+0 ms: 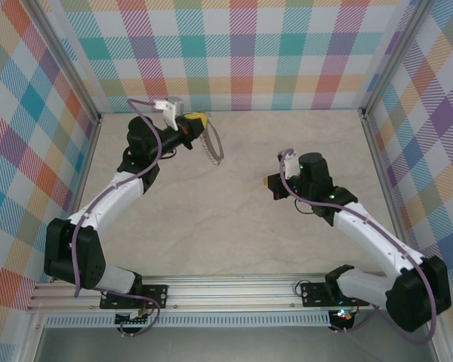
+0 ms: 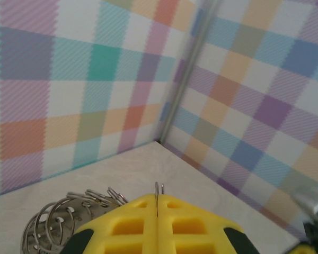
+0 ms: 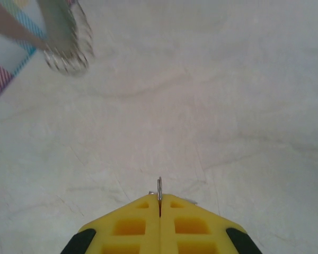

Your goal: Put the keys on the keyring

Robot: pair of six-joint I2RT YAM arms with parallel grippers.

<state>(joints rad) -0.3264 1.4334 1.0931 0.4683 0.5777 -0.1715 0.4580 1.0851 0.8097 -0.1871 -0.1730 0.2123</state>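
Note:
My left gripper (image 1: 198,121) is at the back left, raised over the table, shut on the keyring (image 1: 214,148). The ring hangs from the yellow fingertips toward the right. In the left wrist view its thin metal edge (image 2: 158,190) pokes out between the closed fingers (image 2: 127,225), and its small silvery loops (image 2: 69,214) bunch at the lower left. My right gripper (image 1: 273,183) is at mid-right, pointing left, shut on a thin silver piece seen edge-on, which I take to be the key (image 3: 159,187). The keyring (image 3: 68,39) shows blurred far ahead at the upper left, well apart from the key.
The pale marbled tabletop (image 1: 211,219) lies between the two arms. Plaid walls (image 1: 241,53) close off the back and both sides, with metal corner posts (image 2: 185,79). An aluminium rail (image 1: 234,290) runs along the near edge by the arm bases.

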